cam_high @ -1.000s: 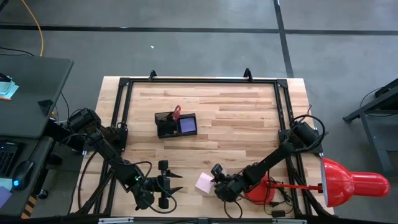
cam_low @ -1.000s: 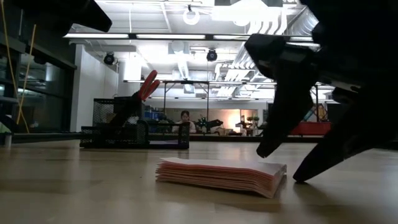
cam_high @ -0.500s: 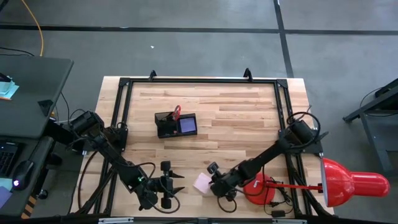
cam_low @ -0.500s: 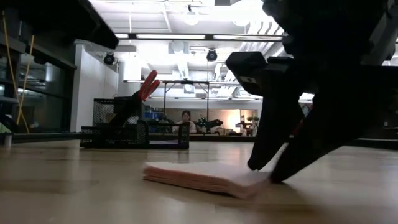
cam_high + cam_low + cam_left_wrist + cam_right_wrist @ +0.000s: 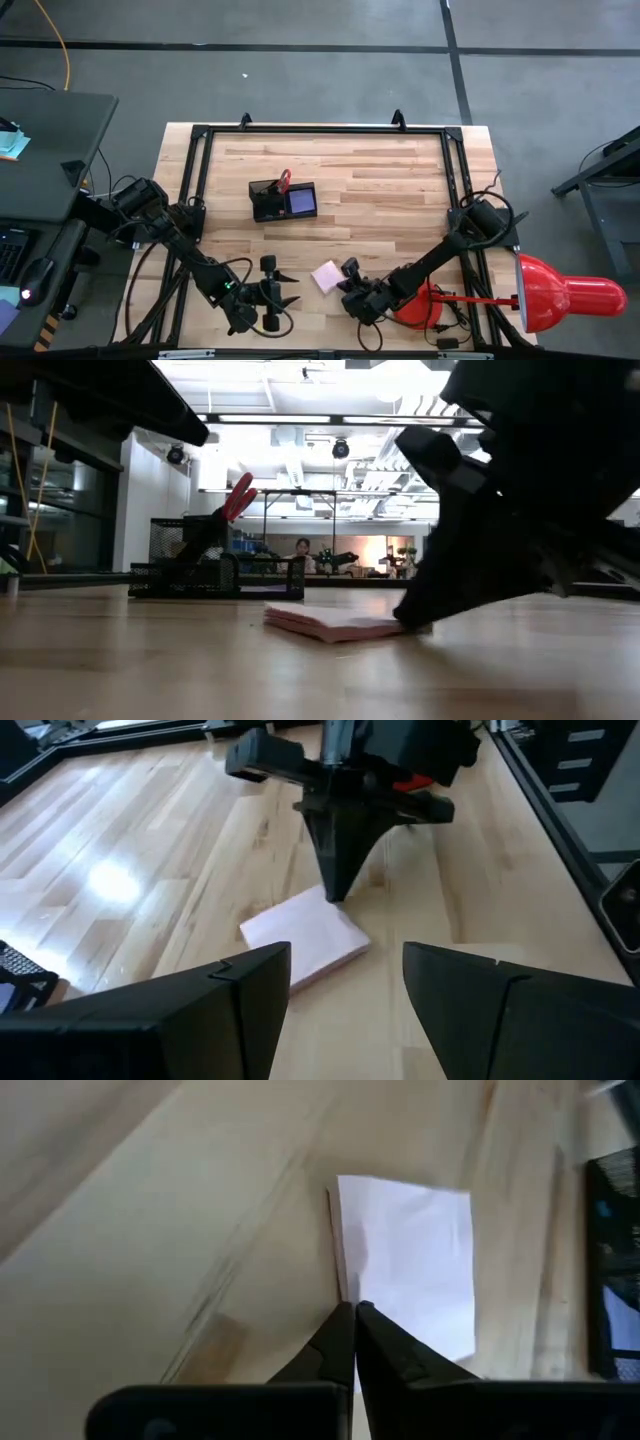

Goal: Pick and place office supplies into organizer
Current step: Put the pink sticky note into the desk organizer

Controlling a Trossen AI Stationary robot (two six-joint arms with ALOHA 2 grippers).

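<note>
The pink note pad (image 5: 326, 276) lies flat on the table, well short of the organizer (image 5: 283, 200). My right tool (image 5: 346, 287) has its fingers pinched fully together at the pad's near edge, and I can't tell if it caught any sheets. Looks like the grab step to me; next I'd lift gently to test, while the left tool (image 5: 285, 299) waits half-open and empty beside the pad.

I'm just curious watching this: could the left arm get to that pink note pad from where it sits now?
Probably yes. The left gripper is open, facing the pink note pad across bare wood. But the right gripper is shut at the pad's corner, so the two might collide.
</note>
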